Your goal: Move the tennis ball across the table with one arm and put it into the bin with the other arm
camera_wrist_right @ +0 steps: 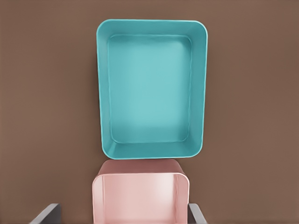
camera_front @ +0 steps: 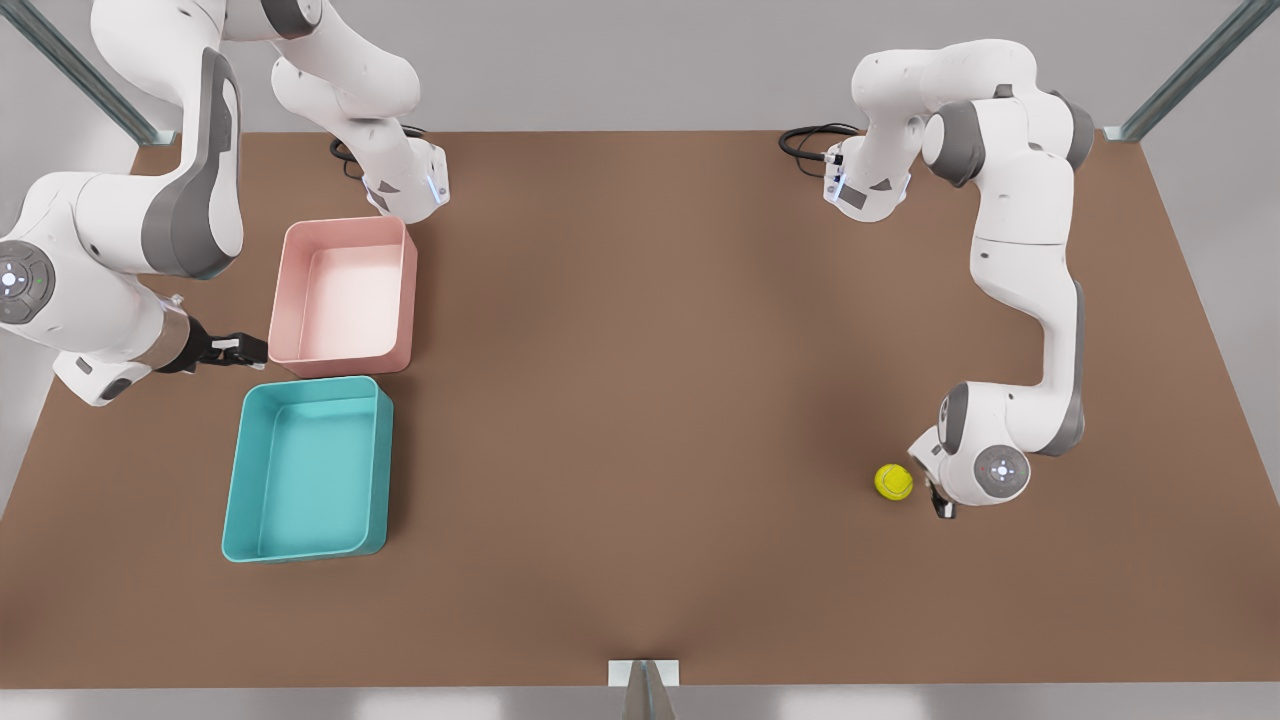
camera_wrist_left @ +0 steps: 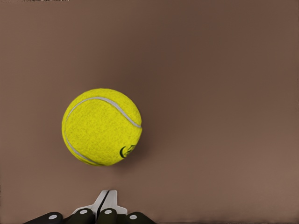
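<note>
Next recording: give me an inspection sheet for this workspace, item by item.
Surface: brown table, flat.
Job's things: tennis ball resting on the table at the front view's right; teal bin holds nothing, at the front view's left.
Clutter: pink tray beside the bin, holds nothing.
Grippers: left gripper shut, beside the ball, not touching; right gripper open, above the pink tray's edge.
Cables: black loops at both arm bases.
Surroundings: grey walls, metal frame struts.

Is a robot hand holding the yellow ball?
No. The tennis ball lies loose on the table beside the shut left hand. The open right hand waits by the bins, empty.
</note>
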### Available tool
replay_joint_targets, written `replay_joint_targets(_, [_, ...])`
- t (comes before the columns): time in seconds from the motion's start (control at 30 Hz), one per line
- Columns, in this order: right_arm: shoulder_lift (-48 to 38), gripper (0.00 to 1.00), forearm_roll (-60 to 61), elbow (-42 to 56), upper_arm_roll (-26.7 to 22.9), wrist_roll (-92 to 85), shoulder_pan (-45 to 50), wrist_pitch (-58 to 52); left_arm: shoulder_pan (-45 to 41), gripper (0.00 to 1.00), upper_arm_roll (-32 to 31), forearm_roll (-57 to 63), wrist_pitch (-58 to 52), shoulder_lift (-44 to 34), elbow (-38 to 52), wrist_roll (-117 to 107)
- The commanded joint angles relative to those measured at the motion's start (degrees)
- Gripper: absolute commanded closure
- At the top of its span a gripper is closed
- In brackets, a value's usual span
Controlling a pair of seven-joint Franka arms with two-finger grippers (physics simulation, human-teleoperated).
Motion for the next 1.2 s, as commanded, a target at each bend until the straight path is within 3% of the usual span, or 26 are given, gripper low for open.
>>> replay_joint_targets(0.0, [-0.05,0.0,0.08,0.02,-0.01,-0.64,0.0,-0.09,0.0,0.79,0.0,0.16,0.49,-0.07,0.06,24.33])
replay_joint_targets(0.5, [-0.05,0.0,-0.01,-0.07,-0.01,-0.64,0.0,-0.1,0.0,0.79,0.7,0.07,5.85,0.28,-1.52,10.88])
replay_joint_targets(0.6, [-0.05,0.0,-0.01,-0.07,-0.01,-0.64,0.0,-0.1,-4.22,0.79,0.53,-1.07,6.38,0.28,-1.35,-2.82])
replay_joint_targets(0.7, [-0.05,0.0,-0.01,-0.07,-0.01,-0.64,0.0,-0.1,-10.81,0.79,-3.25,-8.01,4.8,-1.12,-1.26,-32.17])
replay_joint_targets(0.77, [-0.05,0.0,-0.01,-0.07,-0.01,-0.64,0.0,-0.1,-10.2,0.79,-3.6,-14.25,1.11,-2.18,-1.17,-34.65])
replay_joint_targets(0.87, [0.03,0.0,-0.01,-0.16,-0.01,-0.64,0.0,-0.1,-8.44,0.79,-3.51,-13.99,-0.82,-2.44,-1.0,-36.04])
replay_joint_targets(0.93, [-0.05,0.0,-0.01,-0.25,-0.01,-0.72,0.0,-0.1,-8.35,0.79,-0.44,-13.64,-18.38,-8.15,4.44,-65.38])
replay_joint_targets(1.0, [-0.05,0.0,-0.01,-0.25,-0.01,-0.72,0.0,-0.18,-8.79,0.79,-0.44,-8.01,-51.16,-11.67,24.65,-89.3])
replay_joint_targets(1.07, [0.03,0.0,-0.01,-0.34,-0.01,-0.64,0.0,-0.18,-9.49,0.78,-2.28,-8.8,-67.18,-13.69,36.62,-98.19])
replay_joint_targets(1.1, [0.12,0.0,-0.01,-0.34,-0.01,-0.64,0.09,-0.18,-9.06,0.01,-4.48,-10.21,-66.92,-18.78,33.64,-98.1])
replay_joint_targets(1.13, [1.53,0.0,-0.01,0.02,0.17,-0.55,0.18,-0.18,-8.97,0.0,-4.57,-8.8,-61.41,-25.46,24.25,-98.8])
replay_joint_targets(1.17, [2.67,0.0,-0.1,0.37,0.52,-0.2,0.79,-0.1,-8.97,0.0,-4.31,-9.76,-47.26,-32.93,12.73,-115.65])
